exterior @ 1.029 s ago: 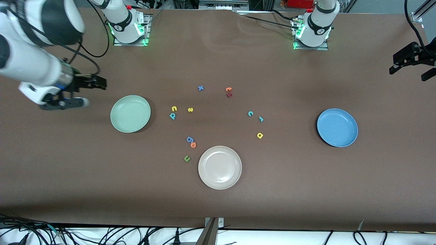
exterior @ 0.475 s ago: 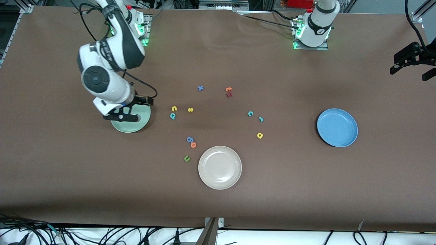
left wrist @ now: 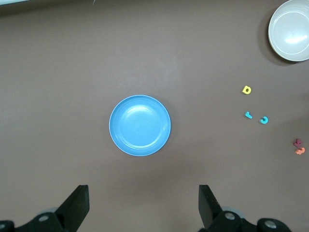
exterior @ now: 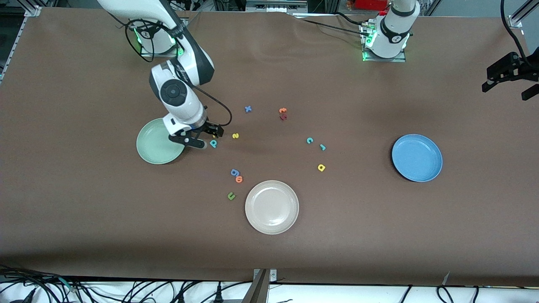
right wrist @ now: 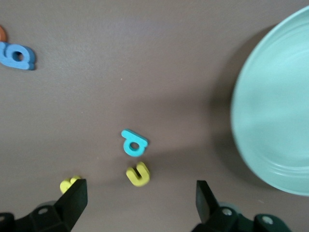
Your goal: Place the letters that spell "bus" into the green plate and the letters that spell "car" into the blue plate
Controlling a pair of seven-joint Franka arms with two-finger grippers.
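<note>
Swinging in from the right arm's end of the table, the right gripper [exterior: 209, 135] now hangs just above the small yellow foam "u" [right wrist: 138, 174] and teal foam "b" [right wrist: 133, 143], fingers spread wide and empty. Beside those lies the yellow foam "s" [exterior: 235, 135]; the round pale-green plate [exterior: 153, 145] beside them holds nothing. Nearer the front camera lie a blue foam "g" [right wrist: 18, 56], an orange "o" [exterior: 239, 179], a dark green "u" [exterior: 230, 195] and an empty beige-white plate [exterior: 271, 207]. The left gripper [left wrist: 143, 205] waits wide open and empty above the empty round blue plate [left wrist: 140, 125]; the teal "c" [exterior: 310, 140], teal "r" [exterior: 322, 147] and yellow "a" [exterior: 321, 167] lie on the table.
</note>
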